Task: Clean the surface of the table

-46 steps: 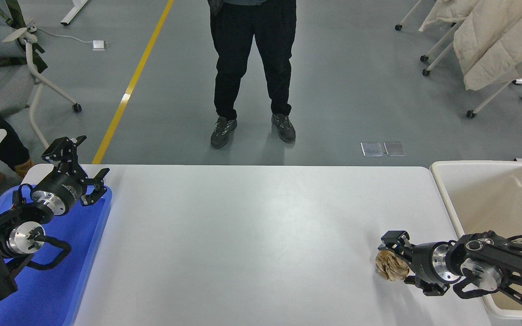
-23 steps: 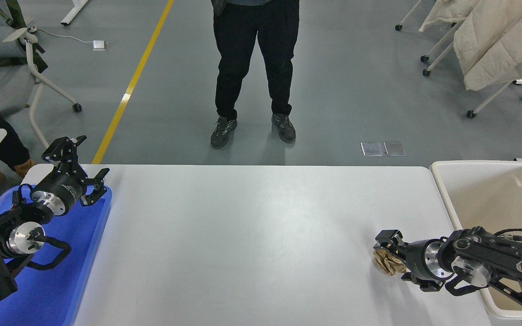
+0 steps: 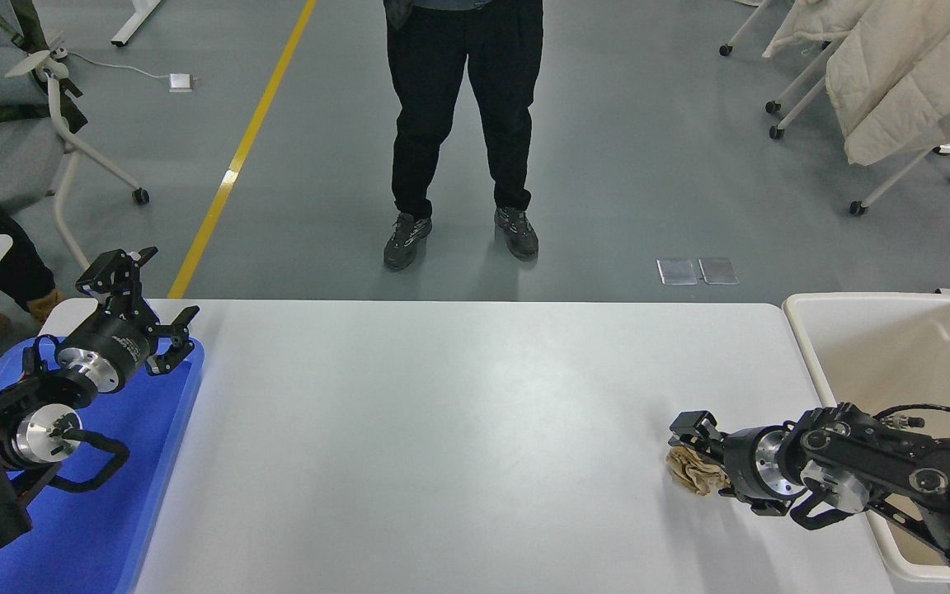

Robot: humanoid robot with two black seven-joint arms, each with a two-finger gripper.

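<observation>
At the far left of the frame a blue plastic tray (image 3: 157,462) lies along the left end of the table, its long side running toward the bottom edge. Above it hangs the left gripper (image 3: 141,309), at the end of the black arm that comes in from the lower left corner; its fingers (image 3: 116,268) are spread apart with nothing between them. Just beyond the table's upper left corner, a white chair frame on casters (image 3: 71,157) stands on the grey floor, and a yellow floor line (image 3: 236,157) slants from the top of the frame down to the table's far edge.

The table surface (image 3: 458,429) fills the middle and lower part of the frame, white and matte. At the top centre a person (image 3: 463,124) in black trousers and dark shoes stands on the floor behind the table's far edge.

Toward the lower right, a crumpled ball of brown paper (image 3: 689,472) sits on the tabletop, between the jaws of the right gripper (image 3: 693,458), which are still mostly open around it. That arm comes in from the right edge, crossing the near rim of a cream-white plastic bin (image 3: 805,346) that stands just beside the table's right end. In the upper right corner, cream padded covers (image 3: 904,74) hang over wheeled racks.
</observation>
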